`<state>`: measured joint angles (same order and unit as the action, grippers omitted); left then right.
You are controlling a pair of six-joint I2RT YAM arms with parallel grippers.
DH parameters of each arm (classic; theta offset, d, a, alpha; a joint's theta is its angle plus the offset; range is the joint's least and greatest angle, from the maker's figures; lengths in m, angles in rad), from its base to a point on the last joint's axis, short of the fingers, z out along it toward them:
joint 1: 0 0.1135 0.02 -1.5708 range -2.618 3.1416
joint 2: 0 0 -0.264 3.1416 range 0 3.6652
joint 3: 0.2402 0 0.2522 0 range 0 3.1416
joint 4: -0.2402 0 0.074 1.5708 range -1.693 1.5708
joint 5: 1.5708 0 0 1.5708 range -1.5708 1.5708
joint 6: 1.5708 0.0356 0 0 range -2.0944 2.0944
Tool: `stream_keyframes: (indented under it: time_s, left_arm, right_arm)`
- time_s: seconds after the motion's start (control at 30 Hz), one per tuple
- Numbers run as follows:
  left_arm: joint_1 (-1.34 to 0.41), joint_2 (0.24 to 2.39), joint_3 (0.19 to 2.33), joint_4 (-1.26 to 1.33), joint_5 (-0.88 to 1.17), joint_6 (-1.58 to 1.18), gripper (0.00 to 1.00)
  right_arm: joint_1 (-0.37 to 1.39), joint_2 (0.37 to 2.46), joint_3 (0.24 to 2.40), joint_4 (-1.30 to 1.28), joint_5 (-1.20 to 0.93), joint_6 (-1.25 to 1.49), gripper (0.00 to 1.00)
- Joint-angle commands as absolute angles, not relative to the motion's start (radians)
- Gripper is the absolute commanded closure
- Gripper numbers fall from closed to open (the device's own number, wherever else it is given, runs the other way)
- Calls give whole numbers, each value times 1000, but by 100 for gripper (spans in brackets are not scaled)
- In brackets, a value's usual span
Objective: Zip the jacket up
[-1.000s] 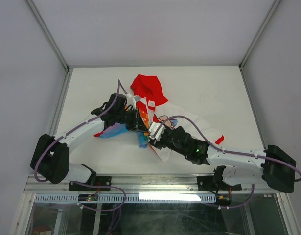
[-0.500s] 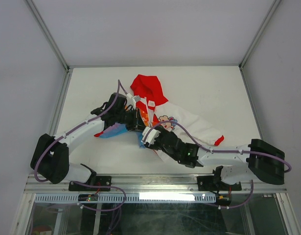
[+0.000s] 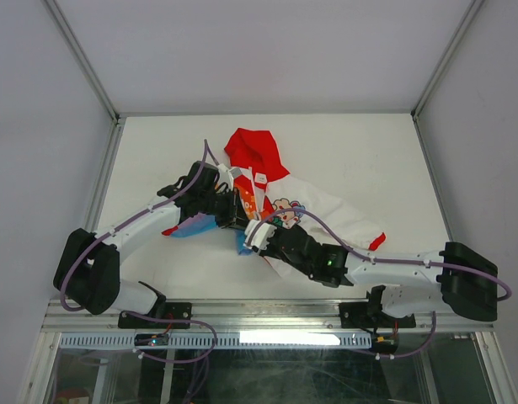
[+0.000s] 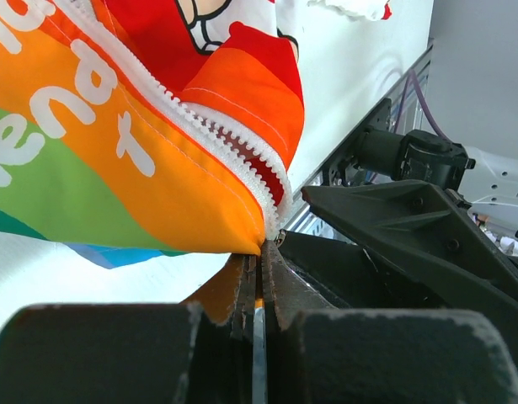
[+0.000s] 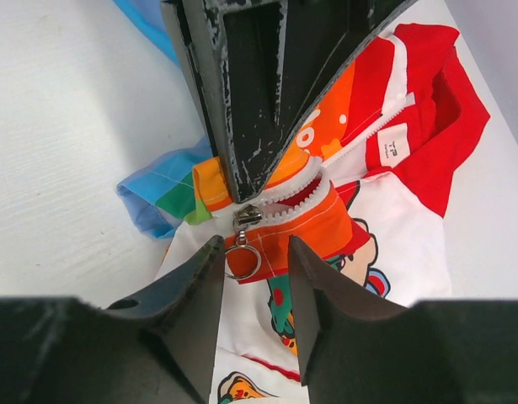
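Note:
The jacket (image 3: 326,210) lies crumpled mid-table, its red hood (image 3: 254,151) at the far end. My left gripper (image 3: 236,210) is shut on the jacket's bottom edge beside the white zipper teeth (image 4: 200,126), pinching the orange hem (image 4: 263,251). In the right wrist view the left gripper's dark fingers (image 5: 250,101) hold the hem just above the metal zipper slider (image 5: 245,219). The slider's ring pull (image 5: 242,262) hangs between the fingers of my right gripper (image 5: 254,257), which is open and straddles the ring and an orange flap. The right gripper (image 3: 257,232) sits just near-right of the left one.
The white table (image 3: 368,151) is bounded by metal frame rails on the left (image 3: 103,181) and right (image 3: 435,181). A metal rail (image 3: 267,313) with both arm bases runs along the near edge. The right arm (image 3: 393,268) lies across the jacket's near side.
My right gripper has moved down slightly at the zipper's bottom end, and its jaws have narrowed around the ring pull. The left gripper has kept its hold and place.

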<state>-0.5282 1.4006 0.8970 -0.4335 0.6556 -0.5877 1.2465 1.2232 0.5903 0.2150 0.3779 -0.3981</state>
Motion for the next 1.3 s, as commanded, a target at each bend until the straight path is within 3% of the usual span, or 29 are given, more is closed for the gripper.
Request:
stream_keyframes:
  time_s: [0.0, 0.3, 0.37, 0.53, 0.63, 0.87, 1.27]
  left_arm:
    - [-516, 1392, 939, -434, 653, -582, 100]
    - [-517, 1380, 937, -452, 650, -566, 100]
    - [-517, 1379, 937, -452, 648, -567, 100]
    - [-517, 1380, 936, -452, 646, -572, 100]
    - [-517, 1379, 937, -451, 647, -572, 100]
    - [-517, 1380, 939, -451, 652, -571, 100]
    - [-517, 1386, 938, -478, 618, -546, 100]
  right_arm:
    - [1250, 1193, 652, 217, 344, -388, 63]
    - [1228, 1201, 669, 204, 322, -360, 77]
    - [1227, 1203, 669, 200, 306, -352, 74]
    - [1227, 1195, 652, 185, 270, -333, 53]
    - [1228, 1202, 642, 181, 269, -326, 47]
    - [1227, 1271, 642, 223, 373, -317, 47]
    - [1223, 1210, 646, 171, 339, -348, 59]
